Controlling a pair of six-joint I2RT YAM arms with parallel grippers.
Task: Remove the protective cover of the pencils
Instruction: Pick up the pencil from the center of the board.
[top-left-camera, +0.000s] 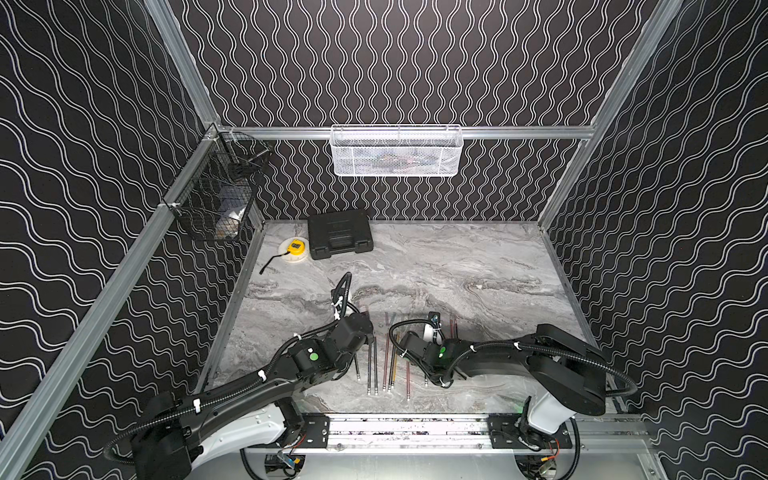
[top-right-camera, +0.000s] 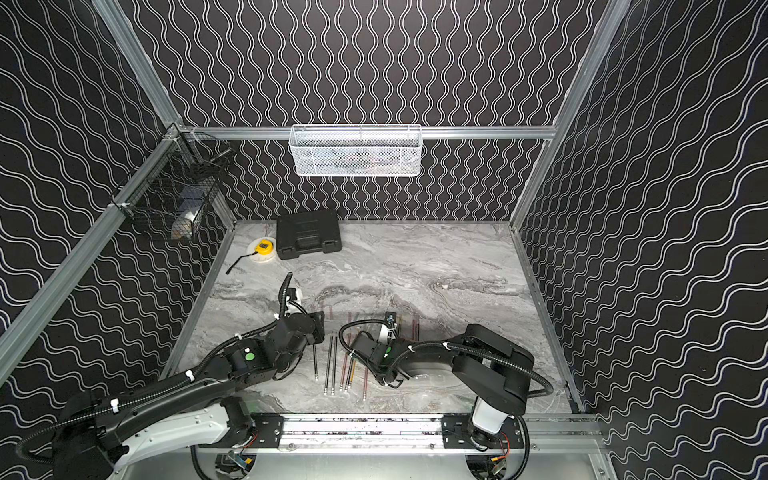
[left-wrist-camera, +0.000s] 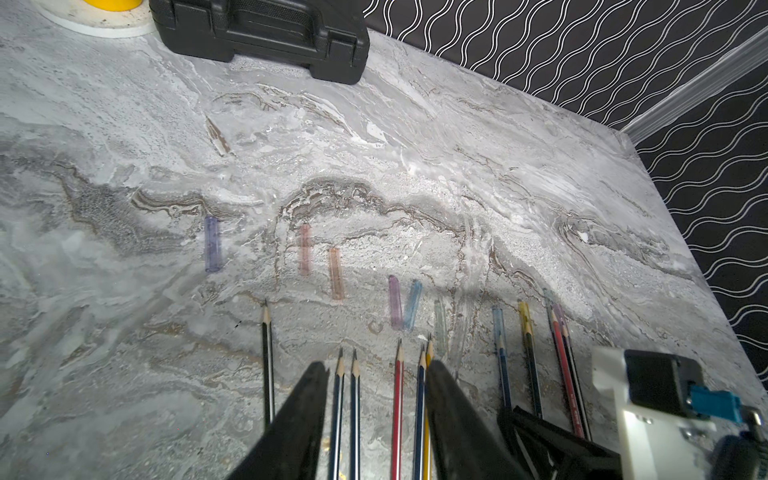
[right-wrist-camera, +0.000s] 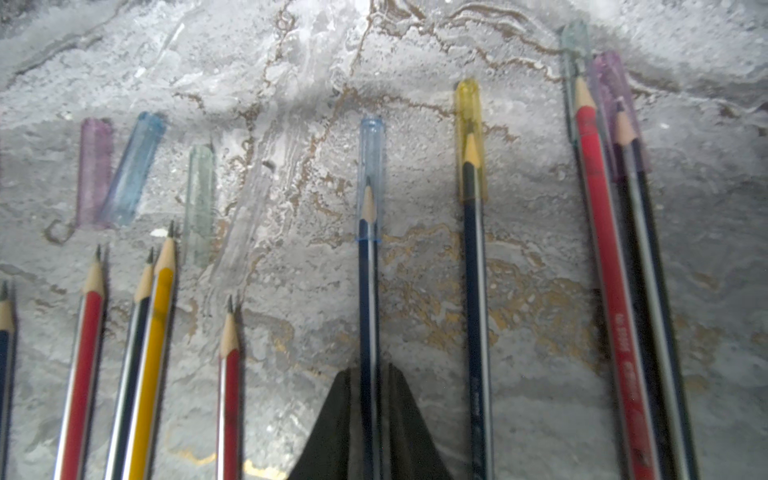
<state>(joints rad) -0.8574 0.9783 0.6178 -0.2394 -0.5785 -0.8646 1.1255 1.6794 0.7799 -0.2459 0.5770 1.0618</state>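
Pencils: thin bodies, dark striped, red and yellow, lie side by side in a row near the front edge of the tabletop, between both arms. Sharpened tips point toward the back, pale end pieces toward the front. Loose translucent caps lie just beyond the bare tips; four pencils on the right arm's side wear caps. Left gripper hangs over the row, jaws apart, holding nothing. Right gripper straddles the blue-capped pencil, jaws close against both sides; cannot tell whether they pinch it. Surface is grey marble pattern. Back left corner holds a black case and a yellow tape measure. Walls are black with white wavy lines; a white mesh basket hangs on the back rail, a black wire basket on the left rail.
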